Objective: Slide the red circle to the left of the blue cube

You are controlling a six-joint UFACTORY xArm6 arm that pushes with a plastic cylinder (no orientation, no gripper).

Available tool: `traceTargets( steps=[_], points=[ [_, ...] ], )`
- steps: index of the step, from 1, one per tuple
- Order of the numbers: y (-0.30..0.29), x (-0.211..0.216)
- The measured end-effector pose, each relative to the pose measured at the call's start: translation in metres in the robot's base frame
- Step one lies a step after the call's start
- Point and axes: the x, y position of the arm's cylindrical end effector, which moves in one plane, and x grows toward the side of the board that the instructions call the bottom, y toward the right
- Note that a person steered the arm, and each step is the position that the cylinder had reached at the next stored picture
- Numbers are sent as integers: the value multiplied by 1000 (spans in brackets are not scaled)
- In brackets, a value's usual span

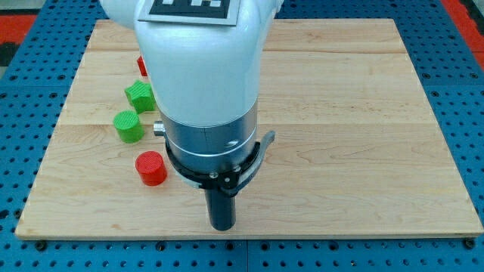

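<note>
The red circle (150, 168) lies on the wooden board (355, 113) at the view's lower left. My tip (221, 225) is down near the board's bottom edge, to the right of the red circle and a little below it, apart from it. The blue cube does not show; the arm's white body covers the middle of the board.
A green circle (128, 126) lies above the red circle, and a green block (140, 97) above that. A red block (141, 65) is partly hidden behind the arm near the top left. The board rests on a blue perforated table (461, 68).
</note>
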Motion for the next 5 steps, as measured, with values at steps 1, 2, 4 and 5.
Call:
traceTargets(
  steps=[1, 2, 4, 5],
  points=[
    [-1, -15],
    [-10, -24],
    [-37, -44],
    [-80, -55]
  ],
)
